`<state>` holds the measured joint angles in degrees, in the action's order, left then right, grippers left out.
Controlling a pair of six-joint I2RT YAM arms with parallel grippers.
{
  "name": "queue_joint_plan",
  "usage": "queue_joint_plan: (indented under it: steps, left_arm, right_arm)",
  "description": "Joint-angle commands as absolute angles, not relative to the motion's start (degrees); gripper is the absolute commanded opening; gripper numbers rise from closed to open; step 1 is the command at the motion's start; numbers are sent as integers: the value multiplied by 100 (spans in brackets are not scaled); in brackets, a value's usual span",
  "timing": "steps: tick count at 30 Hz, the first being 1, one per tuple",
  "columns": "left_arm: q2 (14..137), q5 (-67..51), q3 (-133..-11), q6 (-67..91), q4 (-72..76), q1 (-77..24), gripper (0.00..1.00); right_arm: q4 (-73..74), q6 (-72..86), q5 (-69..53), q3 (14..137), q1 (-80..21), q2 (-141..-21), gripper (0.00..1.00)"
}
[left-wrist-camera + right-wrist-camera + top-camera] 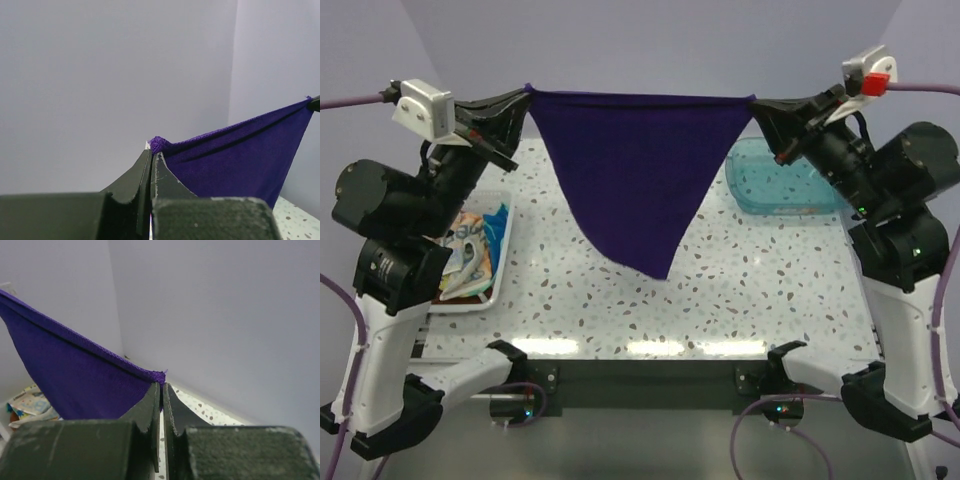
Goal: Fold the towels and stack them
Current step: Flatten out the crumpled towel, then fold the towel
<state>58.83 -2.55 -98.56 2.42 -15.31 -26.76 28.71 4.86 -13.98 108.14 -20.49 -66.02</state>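
Observation:
A deep purple towel (635,165) hangs stretched in the air above the table, its top edge taut between my two grippers and its lower part tapering to a point. My left gripper (527,92) is shut on the towel's left top corner (156,144). My right gripper (754,99) is shut on the right top corner (159,376). More towels (472,250), printed in several colours, lie crumpled in a white tray (503,262) at the left, partly hidden behind my left arm.
A clear teal bin (780,178) stands at the back right of the speckled table (620,300), close under my right arm. Grey walls close the back and sides.

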Motion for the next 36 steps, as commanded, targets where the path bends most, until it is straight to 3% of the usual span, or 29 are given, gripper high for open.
queue_joint_plan:
  steps: [1, 6, 14, 18, 25, 32, 36]
  left_arm:
    - [5906, 316, -10352, 228, -1722, -2540, 0]
    - [6485, 1026, -10626, 466, -2135, -2540, 0]
    - [8286, 2742, -9994, 492, -1628, -2462, 0]
    - [9455, 2707, -10167, 606, -1152, -2180, 0]
    - [11748, 2137, -11636, 844, -1169, -1758, 0]
    - [12103, 1609, -11357, 844, -686, -1626, 0]
    - [11875, 1486, -10717, 905, -422, -1608, 0]
  right_arm:
    - [3085, 193, -669, 11144, -1890, -6513, 0]
    - [3111, 202, -46, 11215, -1890, -6951, 0]
    - [2288, 185, 597, 10556, -1890, -8269, 0]
    - [1733, 123, 914, 10555, -1820, -9244, 0]
    - [1504, 36, 914, 11942, -1731, -11414, 0]
    - [1397, 35, 274, 12094, -1731, -11979, 0]
    - [1310, 35, 167, 11411, -1732, -11813, 0]
